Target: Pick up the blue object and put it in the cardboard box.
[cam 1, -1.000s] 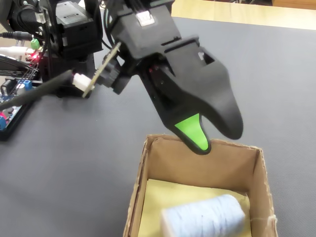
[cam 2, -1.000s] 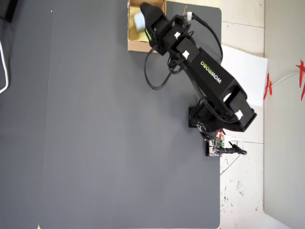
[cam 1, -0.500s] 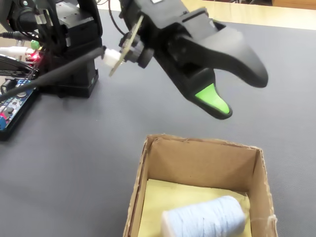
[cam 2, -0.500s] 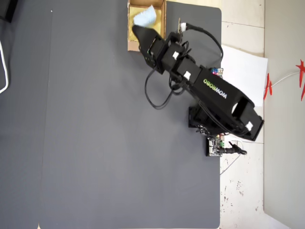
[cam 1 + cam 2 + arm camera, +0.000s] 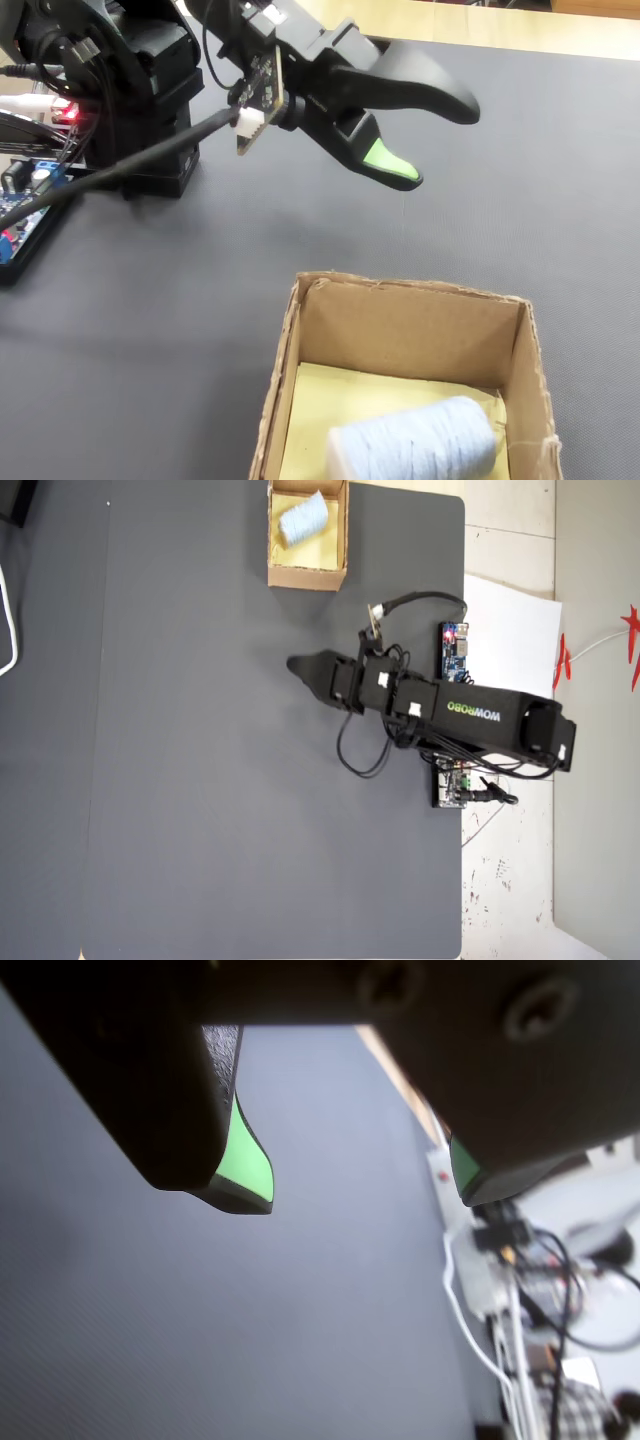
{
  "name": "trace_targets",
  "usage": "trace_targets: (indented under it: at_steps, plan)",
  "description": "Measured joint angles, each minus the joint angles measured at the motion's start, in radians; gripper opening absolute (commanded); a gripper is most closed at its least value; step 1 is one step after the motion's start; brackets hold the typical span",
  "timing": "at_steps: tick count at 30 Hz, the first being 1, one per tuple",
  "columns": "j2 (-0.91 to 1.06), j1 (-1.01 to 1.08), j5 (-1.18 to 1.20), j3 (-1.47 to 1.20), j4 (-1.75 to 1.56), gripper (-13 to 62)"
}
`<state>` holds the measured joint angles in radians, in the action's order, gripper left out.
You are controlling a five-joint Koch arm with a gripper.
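Over the grey mat (image 5: 200,780): arm (image 5: 470,715) stretched level, marked "WOWROBO" (white and green lettering); gripper (image 5: 360,1185) empty, jaws spread apart, well clear of cardboard box (image 5: 306,576). Blue object (image 5: 301,517) lies inside box.

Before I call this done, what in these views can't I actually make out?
- Blue object: its lower part is cut off by the fixed view's bottom edge; small in the overhead view.
- Cardboard box: front wall is out of frame in the fixed view.
- Wrist view: box and object are absent, and the background is blurred.
- Overhead view: the arm's own body hides the jaw gap.
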<state>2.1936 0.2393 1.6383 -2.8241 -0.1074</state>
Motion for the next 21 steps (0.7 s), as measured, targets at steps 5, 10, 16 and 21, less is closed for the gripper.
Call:
trace_targets:
  at_steps: [5,10,16,21]
  plan:
    - [0.067,-0.037,0.021,-0.120,-0.052,34.5]
    - [0.084,-0.117,0.023,-0.238,-0.055,34.5]
    - [0.086,-0.153,0.023,-0.255,-0.074,35.1]
    - [0.086,-0.178,0.034,-0.256,0.034,35.2]
